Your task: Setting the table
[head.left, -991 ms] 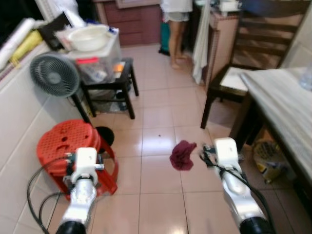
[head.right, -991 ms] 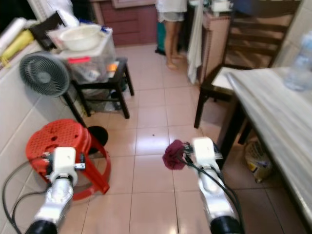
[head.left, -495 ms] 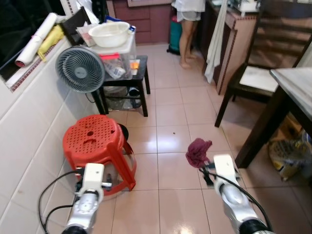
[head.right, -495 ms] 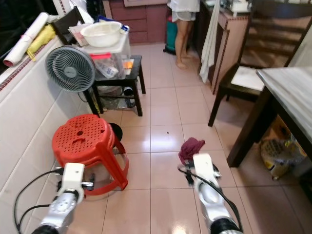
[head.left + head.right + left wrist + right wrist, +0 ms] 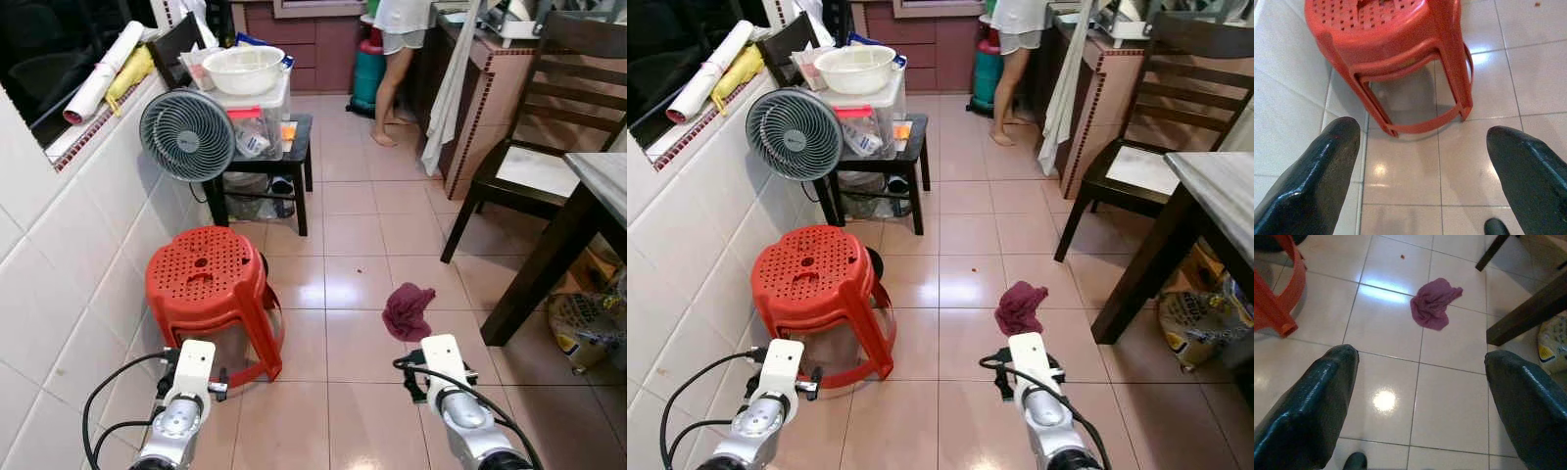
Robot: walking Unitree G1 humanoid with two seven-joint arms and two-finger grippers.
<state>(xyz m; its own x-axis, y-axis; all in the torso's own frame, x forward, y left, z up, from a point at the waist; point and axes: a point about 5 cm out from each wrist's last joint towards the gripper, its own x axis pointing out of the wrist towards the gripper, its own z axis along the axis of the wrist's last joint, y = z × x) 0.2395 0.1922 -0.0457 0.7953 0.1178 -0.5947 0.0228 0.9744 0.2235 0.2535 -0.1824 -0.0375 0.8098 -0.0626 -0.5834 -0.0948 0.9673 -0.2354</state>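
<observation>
The dining table [image 5: 604,181] with a pale stone top juts in at the right edge on dark wooden legs. A dark wooden chair [image 5: 529,127] stands at its far end. Both arms hang low over the tiled floor. My left gripper [image 5: 1425,161] is open above the floor in front of a red plastic stool [image 5: 208,284]. My right gripper [image 5: 1420,396] is open too, nothing between its fingers, with a crumpled maroon cloth [image 5: 1434,302] lying on the tiles ahead of it.
A grey fan [image 5: 186,134] and a black side table [image 5: 257,147] carrying a plastic box and a white bowl [image 5: 243,69] stand by the tiled left wall. A person [image 5: 397,39] stands at the far counter. A yellow bag [image 5: 586,328] lies under the table.
The camera has turned left, so the table slid toward the right edge and the stool and fan came toward the middle. Both arms sit lower in the picture.
</observation>
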